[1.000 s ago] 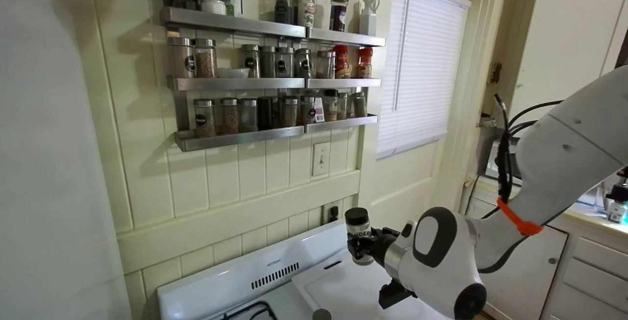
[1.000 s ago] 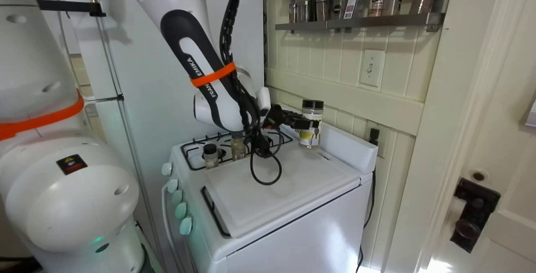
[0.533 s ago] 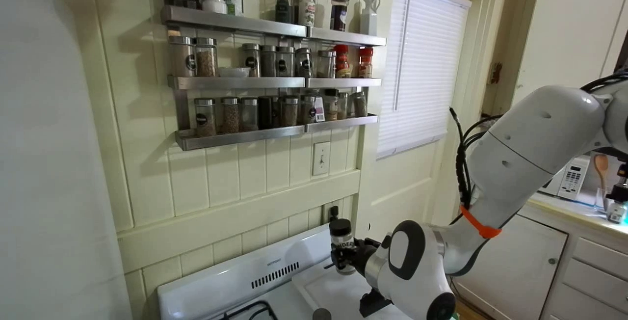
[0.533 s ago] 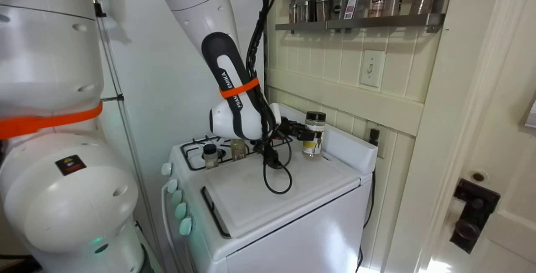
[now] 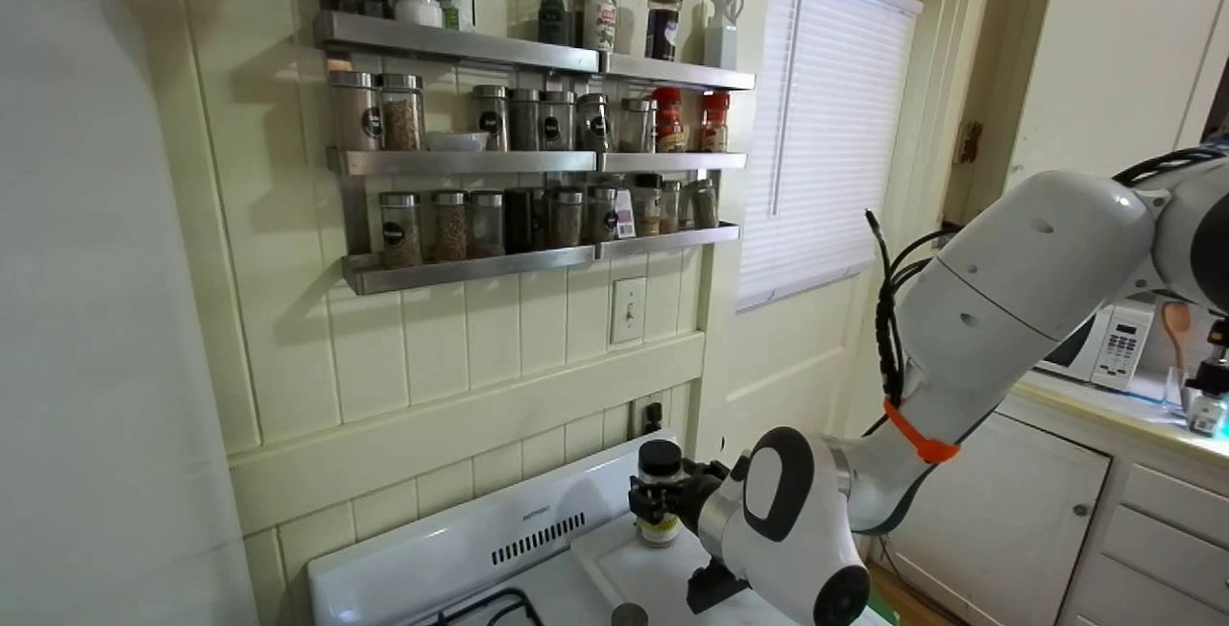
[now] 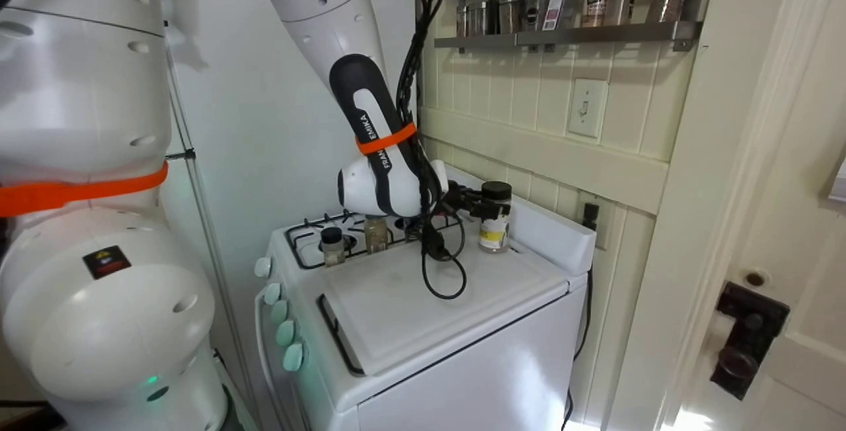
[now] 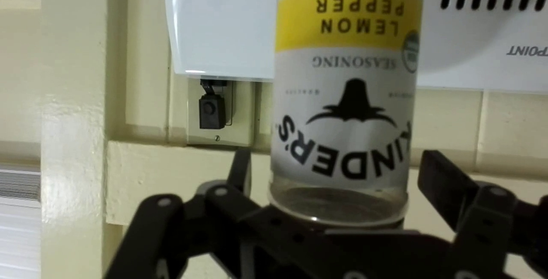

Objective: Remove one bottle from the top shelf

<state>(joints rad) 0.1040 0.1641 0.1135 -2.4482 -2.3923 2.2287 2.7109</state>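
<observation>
The bottle (image 7: 346, 112), black-capped with a white label and yellow band, stands upright on the stove's white cover, near its back panel. It shows in both exterior views, as the bottle (image 5: 659, 527) and the bottle (image 6: 494, 239). My gripper (image 7: 336, 165) is open around it, a gap showing between the glass and each finger in the wrist view. In an exterior view the gripper (image 6: 490, 207) sits at about the bottle's upper half. High on the wall, the top shelf (image 5: 461, 42) carries several other bottles.
Two jars, a black-capped jar (image 6: 332, 246) and a taller jar (image 6: 375, 234), stand by the burner grate (image 6: 304, 252). The stove's back panel (image 6: 552, 233) rises close behind the bottle. Two lower tiers, including the bottom tier (image 5: 470, 271), hold rows of spice jars.
The arm has come down and across with the bottle, bringing it onto the stove cover. The jaws, closed on it in the earlier frames, have now spread away from its sides.
</observation>
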